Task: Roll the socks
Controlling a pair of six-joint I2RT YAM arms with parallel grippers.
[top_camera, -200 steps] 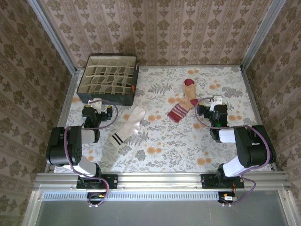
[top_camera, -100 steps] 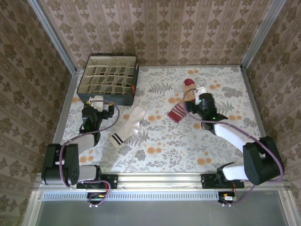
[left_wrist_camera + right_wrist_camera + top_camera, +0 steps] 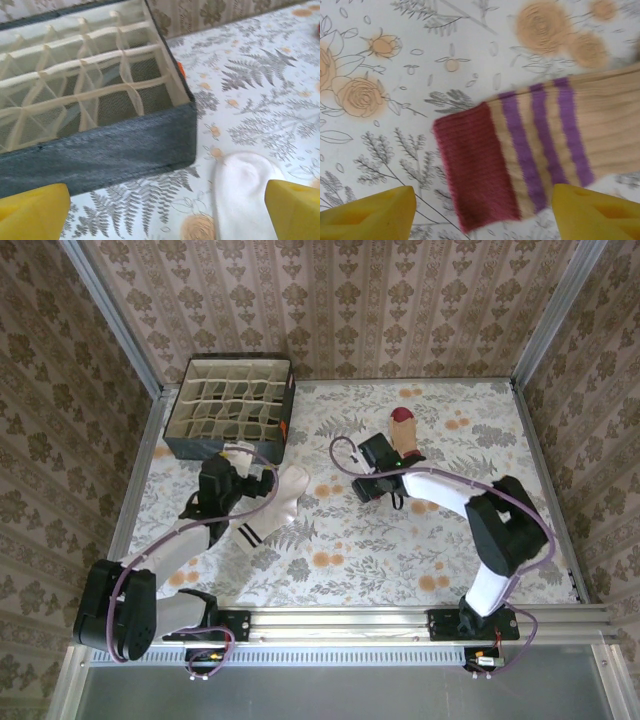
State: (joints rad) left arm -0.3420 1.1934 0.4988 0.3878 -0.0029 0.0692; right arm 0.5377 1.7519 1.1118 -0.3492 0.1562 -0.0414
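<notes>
So, both socks lay flat and unrolled on the floral table [image 3: 340, 540], well apart from each other. Cream sock [image 3: 275, 502] sat left of centre, toe at the far end near the corner of the box [image 3: 230, 405], dark-striped cuff toward the near edge. Tan sock [image 3: 540, 150] sat right of centre, maroon toe at the far end, cuff toward the middle of the table.

Left gripper [image 3: 228, 468] hung between box and cream sock, jaws spread wide, nothing held. Its wrist view had the box's dark front wall and mesh-lined cells ahead. The sock's white toe sat just inside the finger [image 3: 295, 210] at the right of that view; could not tell whether they touched.

Right gripper [image 3: 370, 483] was over the tan sock's cuff, arm reaching in toward table centre. Jaws apart, no grip. The maroon cuff band and three purple stripes lay flat between the yellow fingers [image 3: 367, 210], with bare table between the band and the finger at the left of that view. The other finger overlapped the sock's lower edge there; contact not resolvable.
</notes>
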